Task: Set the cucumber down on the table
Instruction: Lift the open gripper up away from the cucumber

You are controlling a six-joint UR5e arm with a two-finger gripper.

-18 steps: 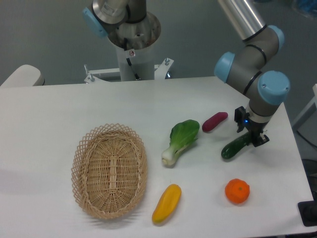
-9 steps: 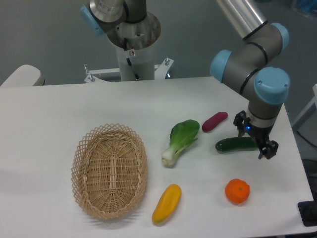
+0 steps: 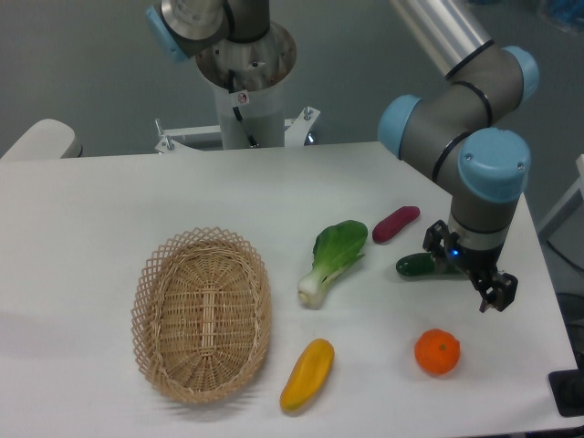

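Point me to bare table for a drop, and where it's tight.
Free: the table behind and left of the basket. Crowded: right side, where the gripper, cucumber, purple vegetable, bok choy and orange cluster.

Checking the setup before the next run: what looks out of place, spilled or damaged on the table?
Nothing stands out. The basket sits upright, and the bok choy, purple vegetable, yellow vegetable and orange lie intact. The cucumber is partly hidden by the hand.
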